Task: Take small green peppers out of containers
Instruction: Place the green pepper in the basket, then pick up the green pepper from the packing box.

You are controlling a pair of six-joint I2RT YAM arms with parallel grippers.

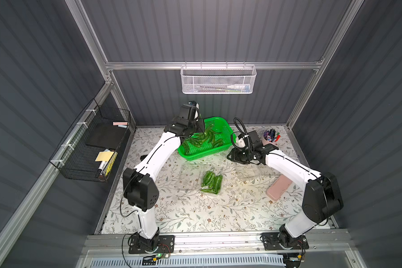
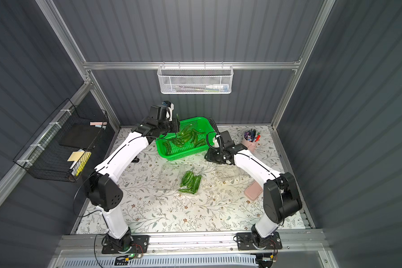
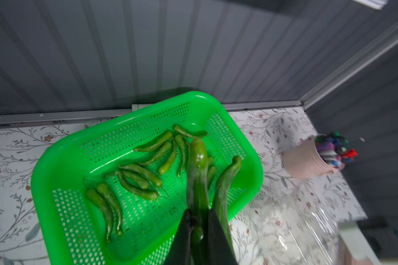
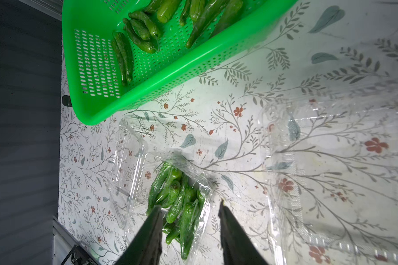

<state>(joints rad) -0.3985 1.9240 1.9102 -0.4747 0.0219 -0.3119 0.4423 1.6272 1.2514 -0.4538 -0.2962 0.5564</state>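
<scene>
Top views look down; close wrist views share the basket (image 3: 193, 96).

Taking the wall (image 3: 147, 46) as twelve o'clock, the left gripper (image 3: 199, 213) hangs over the five o'clock rim of the basket (image 3: 62, 146). Its jaws are pinched on a pepper (image 3: 197, 165) that points to twelve. A second pepper (image 3: 225, 183) runs just beside it; whether it is gripped cannot be told. On the basket floor lie loose peppers (image 3: 147, 174). A pen cup (image 3: 303, 160) stands at three o'clock, and a blurred clear container (image 3: 292, 229) at five.
</scene>
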